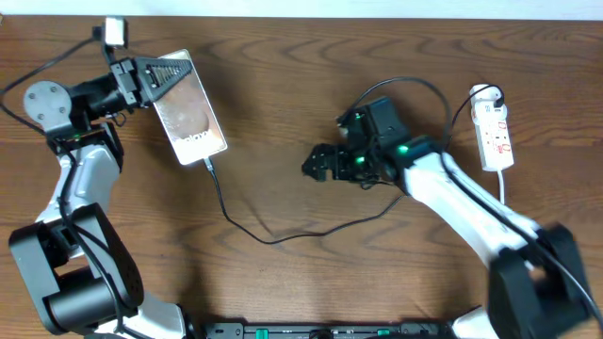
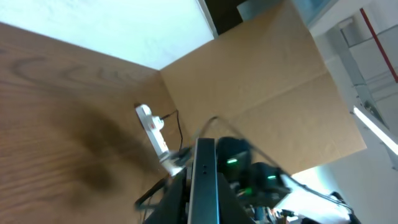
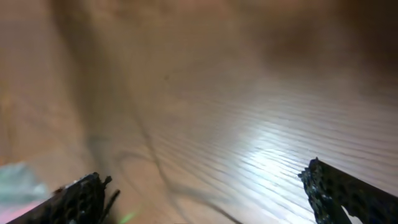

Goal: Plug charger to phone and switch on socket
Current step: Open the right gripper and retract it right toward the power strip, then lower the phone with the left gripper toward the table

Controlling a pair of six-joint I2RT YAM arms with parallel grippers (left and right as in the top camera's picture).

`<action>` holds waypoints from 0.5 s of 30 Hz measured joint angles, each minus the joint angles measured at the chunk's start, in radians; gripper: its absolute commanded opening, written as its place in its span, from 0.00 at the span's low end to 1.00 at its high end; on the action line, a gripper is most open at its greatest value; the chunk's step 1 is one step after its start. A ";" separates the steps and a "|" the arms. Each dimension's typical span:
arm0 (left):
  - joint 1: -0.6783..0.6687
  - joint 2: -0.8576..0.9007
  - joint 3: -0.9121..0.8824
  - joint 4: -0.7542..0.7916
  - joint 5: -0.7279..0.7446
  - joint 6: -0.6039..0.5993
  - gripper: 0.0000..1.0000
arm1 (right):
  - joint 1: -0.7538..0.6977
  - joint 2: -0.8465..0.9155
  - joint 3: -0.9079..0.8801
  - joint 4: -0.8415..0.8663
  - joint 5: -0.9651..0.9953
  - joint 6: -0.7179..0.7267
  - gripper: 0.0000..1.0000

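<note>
Overhead view: the phone is held up off the table (image 1: 283, 47). The left gripper (image 1: 162, 75), upper left, pinches the top end of the phone (image 1: 193, 118). The right gripper (image 1: 318, 166), centre frame, is spread and empty, well apart from the socket (image 1: 496, 132) at the right edge. The charger (image 1: 273, 239) appears seated in the phone's lower end. Recommended: steady the phone, bring one right fingertip over the socket's switch, and press squarely. The phone's pale lettering and the socket's red markings are too small to read.
</note>
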 measured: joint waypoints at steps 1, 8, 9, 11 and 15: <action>-0.008 0.000 -0.007 0.000 -0.001 0.005 0.07 | 0.000 -0.039 0.003 -0.022 0.039 -0.005 0.99; -0.068 0.000 -0.047 -0.037 -0.010 0.074 0.07 | 0.000 -0.240 0.014 -0.120 0.195 -0.021 0.99; -0.077 0.000 -0.051 -0.063 -0.015 0.091 0.07 | 0.000 -0.256 0.014 -0.125 0.204 -0.023 0.99; -0.092 0.000 -0.062 -0.131 -0.036 0.129 0.07 | 0.000 -0.289 0.014 -0.140 0.224 -0.023 0.99; -0.118 0.000 -0.096 -0.369 -0.119 0.239 0.07 | 0.000 -0.331 0.014 -0.176 0.264 -0.023 0.99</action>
